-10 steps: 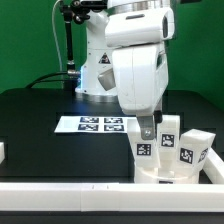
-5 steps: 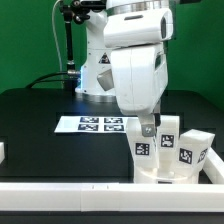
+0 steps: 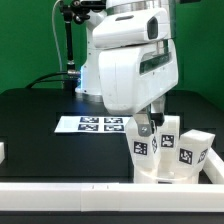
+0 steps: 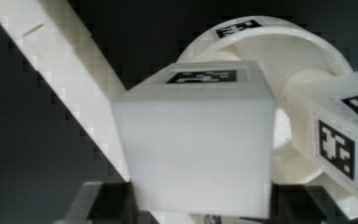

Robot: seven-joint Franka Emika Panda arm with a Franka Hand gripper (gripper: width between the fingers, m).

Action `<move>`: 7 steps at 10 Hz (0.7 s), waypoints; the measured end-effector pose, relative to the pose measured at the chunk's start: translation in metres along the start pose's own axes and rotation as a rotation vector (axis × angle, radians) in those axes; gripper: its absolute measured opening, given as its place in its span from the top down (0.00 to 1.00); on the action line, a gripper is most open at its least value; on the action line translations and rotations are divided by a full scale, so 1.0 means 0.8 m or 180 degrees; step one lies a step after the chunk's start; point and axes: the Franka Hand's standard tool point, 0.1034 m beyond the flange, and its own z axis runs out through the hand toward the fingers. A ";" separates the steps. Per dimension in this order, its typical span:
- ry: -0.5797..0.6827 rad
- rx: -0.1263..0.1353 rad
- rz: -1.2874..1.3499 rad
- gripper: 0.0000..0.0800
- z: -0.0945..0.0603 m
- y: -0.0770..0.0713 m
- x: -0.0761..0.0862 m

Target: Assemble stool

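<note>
A black counter [image 3: 40, 110] fronted by a low white wall [image 3: 60, 190] fills the scene, with 1 white robot arm [image 3: 135, 60] bent low over its right side in the exterior view. The claw [image 3: 146, 128] points downward and is closed on the first leg [image 3: 143, 150], 1 of 3 short white block legs. The wrist view shows that block [image 4: 197, 130] filling the gap between the 2 dark fingers [image 4: 101, 205], with its square tag facing the camera.

The second leg [image 3: 168, 133] stands just beside the claw and the third leg [image 3: 190, 150] a little farther out on the same side. All 3 are bunched together, the third leaning at an angle, and each shows a black-and-white tag. The 1 round seat [image 4: 282, 50] lies just beyond the gripped leg, its rim curving behind it and bearing 1 visible tag. The 1 marker board [image 3: 98, 124] lies flat on the counter near the claw, on the side away from the other legs.
</note>
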 end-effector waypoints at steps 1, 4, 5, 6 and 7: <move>0.0004 0.0004 0.0297 0.57 0.000 0.000 0.001; 0.0060 -0.0014 0.1298 0.57 0.001 -0.004 0.008; 0.0059 -0.0006 0.1594 0.57 0.002 -0.007 0.012; 0.0066 0.0005 0.1806 0.57 0.001 -0.008 0.012; 0.0081 0.0029 0.2209 0.57 0.002 -0.009 0.013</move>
